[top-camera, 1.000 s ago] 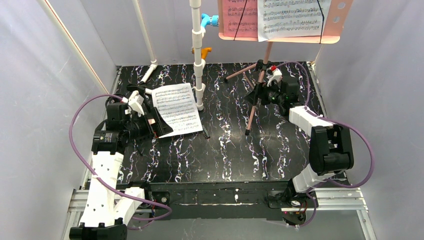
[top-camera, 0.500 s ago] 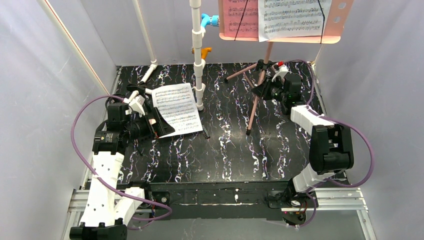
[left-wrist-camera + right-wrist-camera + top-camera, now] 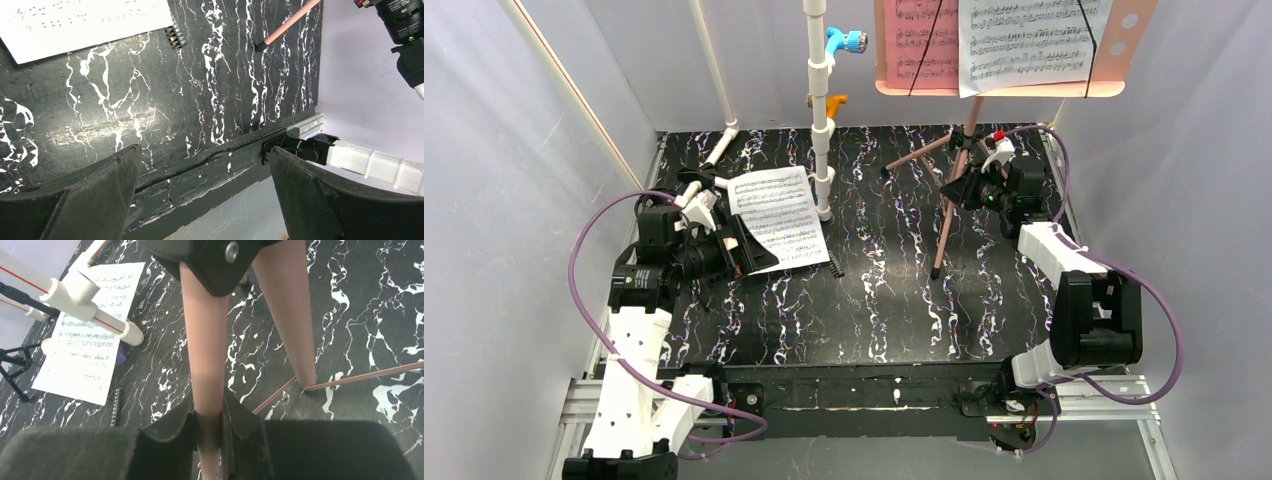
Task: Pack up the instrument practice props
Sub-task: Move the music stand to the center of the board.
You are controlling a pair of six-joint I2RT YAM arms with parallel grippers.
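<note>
The pink tripod music stand [image 3: 1014,80] stands at the back right, with a pink page [image 3: 924,40] and a white page [image 3: 1029,40] on its hole-punched desk. My right gripper [image 3: 969,187] is shut on one pink leg [image 3: 207,365] below the black hub, the jaws [image 3: 209,435] pressed on both sides of it. A white sheet-music page [image 3: 776,215] lies flat at the left. A purple tube end [image 3: 120,356] and a beige-pink one [image 3: 46,345] peek from under it. My left gripper [image 3: 734,245] hangs open and empty at that page's near edge, its fingers [image 3: 100,190] wide apart.
A white pipe frame [image 3: 821,110] with blue [image 3: 844,40] and orange [image 3: 832,102] fittings rises behind the page. A small black comb-like clip [image 3: 835,264] lies by the page's near right corner. White walls close both sides. The stand's front foot [image 3: 936,272] rests mid-table.
My right gripper has shut on the stand's leg. The stand and the gripper have shifted to the right together. The left arm has hardly moved.
</note>
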